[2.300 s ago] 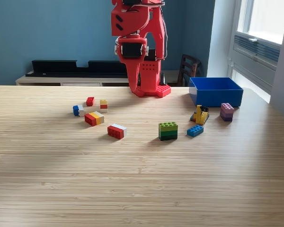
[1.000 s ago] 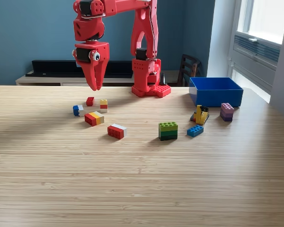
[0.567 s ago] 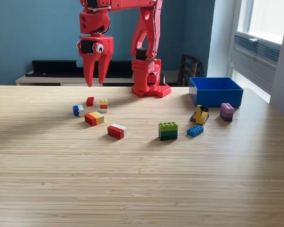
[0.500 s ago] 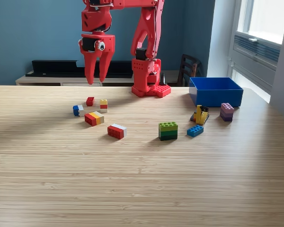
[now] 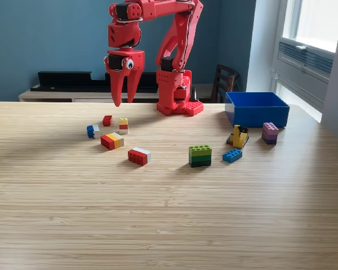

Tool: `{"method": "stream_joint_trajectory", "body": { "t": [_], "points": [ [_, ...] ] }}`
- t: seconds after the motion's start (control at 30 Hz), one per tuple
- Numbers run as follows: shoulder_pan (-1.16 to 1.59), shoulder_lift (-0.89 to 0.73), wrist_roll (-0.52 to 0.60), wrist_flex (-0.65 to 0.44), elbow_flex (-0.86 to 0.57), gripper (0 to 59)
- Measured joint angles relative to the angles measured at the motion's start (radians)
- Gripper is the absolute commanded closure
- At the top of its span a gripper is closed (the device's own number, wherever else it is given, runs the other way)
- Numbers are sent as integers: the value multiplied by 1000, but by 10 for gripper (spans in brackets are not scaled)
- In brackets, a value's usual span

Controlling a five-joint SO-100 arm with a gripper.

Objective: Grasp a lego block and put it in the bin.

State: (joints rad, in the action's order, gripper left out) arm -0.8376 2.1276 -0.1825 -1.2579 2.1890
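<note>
Bin (image 5: 257,109) interior hidden from view; pincer (image 5: 124,103) slightly parted, holding nothing, above table.

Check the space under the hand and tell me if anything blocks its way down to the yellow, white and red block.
Nothing visible blocks it. The hand hangs open above the table, and the yellow, white and red block sits almost directly below with only air between. The small red block lies just to the exterior view's left of it.

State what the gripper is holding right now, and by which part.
Nothing is held. The gripper hangs in the air with its jaws apart and empty, above the small red block and the yellow-topped block, touching neither.
</note>
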Motion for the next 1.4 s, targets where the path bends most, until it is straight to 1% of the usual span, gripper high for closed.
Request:
{"method": "stream_joint_trajectory", "body": {
  "t": [0.13,0.43,0.57,0.8,1.07,1.4],
  "points": [
    [-40,0,-28,69,23,374],
    [-74,0,-61,153,29,351],
    [-63,2,-75,166,84,349],
    [-17,2,-87,169,110,335],
    [5,2,-94,218,114,334],
    [6,2,-121,282,221,343]
  ]
}}
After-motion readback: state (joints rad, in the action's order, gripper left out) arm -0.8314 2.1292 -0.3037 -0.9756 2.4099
